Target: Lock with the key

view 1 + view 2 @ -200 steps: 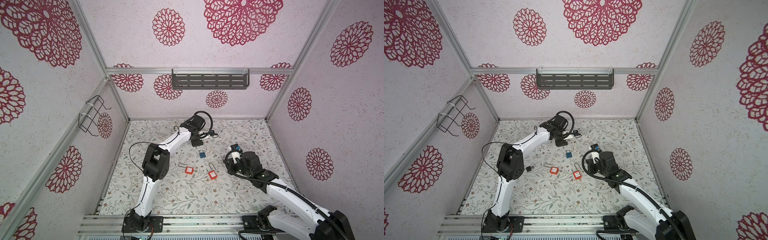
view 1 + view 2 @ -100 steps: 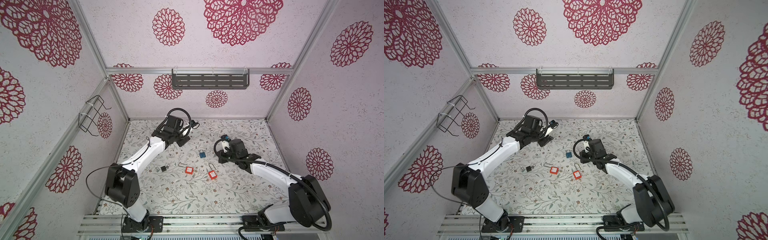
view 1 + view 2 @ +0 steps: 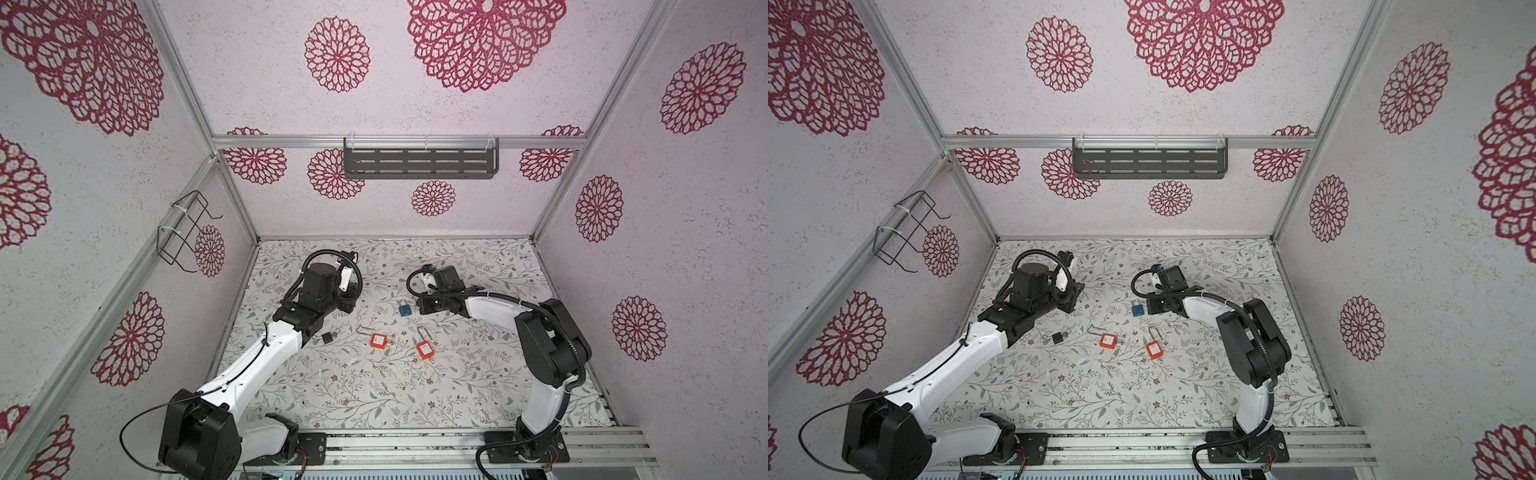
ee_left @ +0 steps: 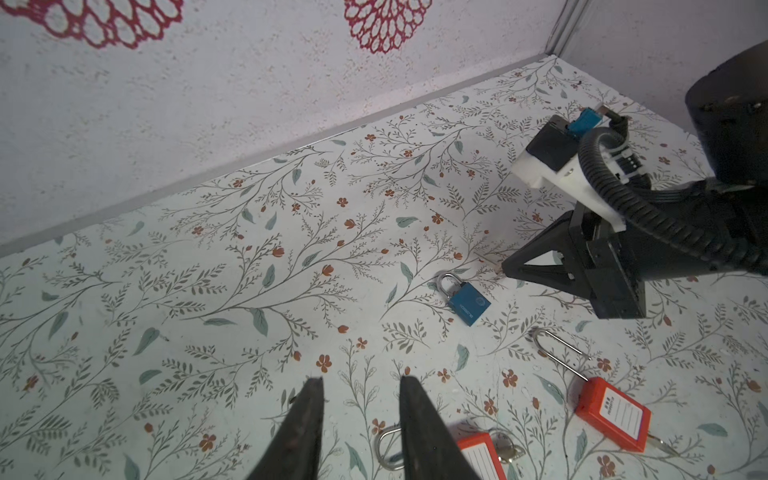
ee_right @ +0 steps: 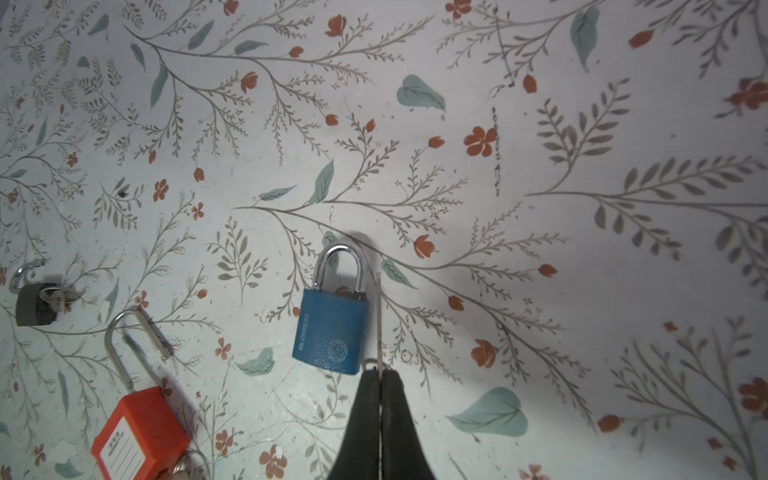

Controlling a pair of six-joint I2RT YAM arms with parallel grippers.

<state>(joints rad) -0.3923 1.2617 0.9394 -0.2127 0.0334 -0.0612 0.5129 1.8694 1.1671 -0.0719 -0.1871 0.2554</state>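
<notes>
Filling the booth floor in both top views is a white desk [image 3: 374, 395] printed with grey-green sprigs and small rust flowers, between pebbly pale walls [image 3: 291, 232] carrying large crimson lace rosettes [image 3: 486, 41]. A slotted grey metal shelf [image 3: 419, 163] hangs on the back wall and a black wire basket [image 3: 185, 230] on the left wall. Four padlocks lie flat mid-desk: a blue padlock [image 3: 405, 308] farthest back, a red padlock [image 3: 379, 340] and a second red padlock [image 3: 425, 350] nearer, both blocky plastic with long thin steel shackles, and a small dark grey padlock [image 3: 326, 337] to the left. The right end effector [image 3: 420, 306] sits low just beside the blue padlock; the left end effector [image 3: 348, 306] is apart from it.

From the left wrist, the left end effector [image 4: 360, 382] shows two tapered black fingers [image 4: 299, 432] standing partly apart with nothing between them, above bare desk.

From the right wrist, the right end effector [image 5: 380, 374] has its matte black fingers [image 5: 365, 415] pressed together on the key [image 5: 379, 324], a thin steel blade seen edge-on that runs alongside the blue padlock [image 5: 330, 332], just beside its body. That padlock has a grainy painted body with an embossed seal and a polished rounded shackle, both legs meeting the body. Whether the key touches the desk I cannot tell.
</notes>
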